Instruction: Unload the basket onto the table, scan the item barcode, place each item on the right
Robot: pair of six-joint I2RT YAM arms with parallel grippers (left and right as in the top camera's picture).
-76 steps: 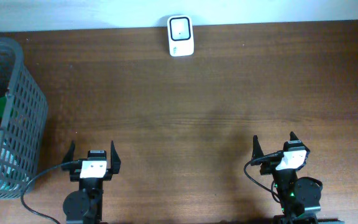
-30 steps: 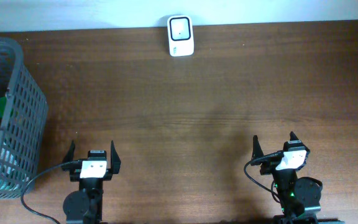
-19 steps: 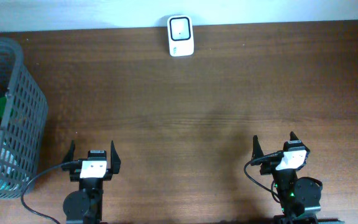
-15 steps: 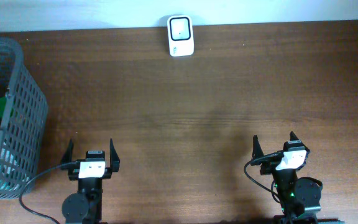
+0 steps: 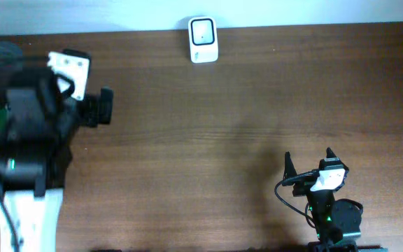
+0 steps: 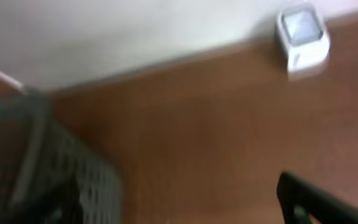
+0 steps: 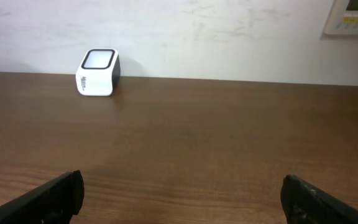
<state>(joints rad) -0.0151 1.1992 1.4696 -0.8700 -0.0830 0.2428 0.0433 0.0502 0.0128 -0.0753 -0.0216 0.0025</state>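
The small white barcode scanner [image 5: 203, 40] sits at the far edge of the brown wooden desk [image 5: 257, 105], close to the pale wall [image 7: 229, 37]. The left fingers [image 6: 319, 198] hang above bare wood to the right of the grey mesh basket [image 6: 42, 168] at the desk's left edge; the view is blurred, but they seem to be apart. The right fingers [image 7: 48, 194] stand wide apart near the front edge, with open wood stretching from them to the scanner.
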